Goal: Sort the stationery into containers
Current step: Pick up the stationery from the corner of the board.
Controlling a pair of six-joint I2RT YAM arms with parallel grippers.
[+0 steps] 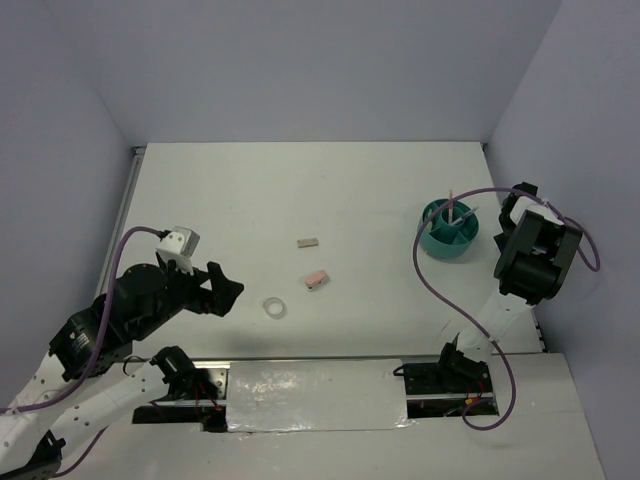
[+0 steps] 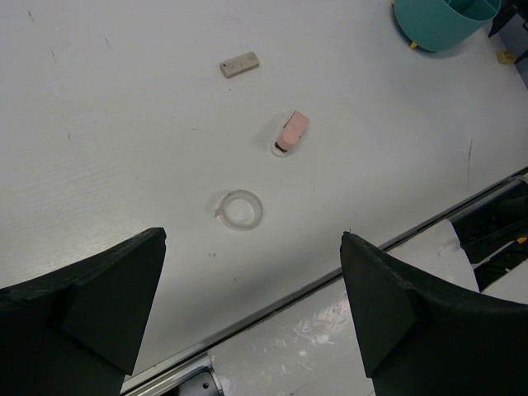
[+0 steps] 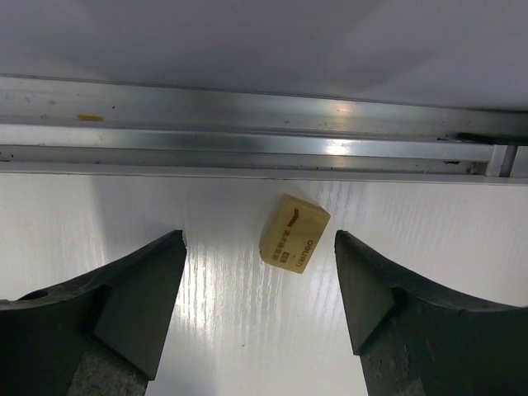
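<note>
The round teal organiser [image 1: 449, 228] stands at the right of the table with a pink pen [image 1: 451, 205] upright in it; it also shows in the left wrist view [image 2: 445, 21]. A grey block [image 1: 308, 242], a pink block [image 1: 316, 279] and a clear tape ring [image 1: 275, 307] lie mid-table. My left gripper [image 1: 232, 292] is open and empty, with the tape ring [image 2: 239, 209] well below and beyond its tips. My right gripper [image 1: 515, 200] is open right of the organiser. A tan eraser [image 3: 294, 233] lies on the table just beyond and between its fingertips, untouched.
An aluminium rail [image 3: 247, 124] runs along the table's right edge just past the tan eraser, with the wall behind it. A purple cable [image 1: 430, 280] loops from the right arm over the table near the organiser. A shiny strip [image 1: 310, 395] covers the front edge.
</note>
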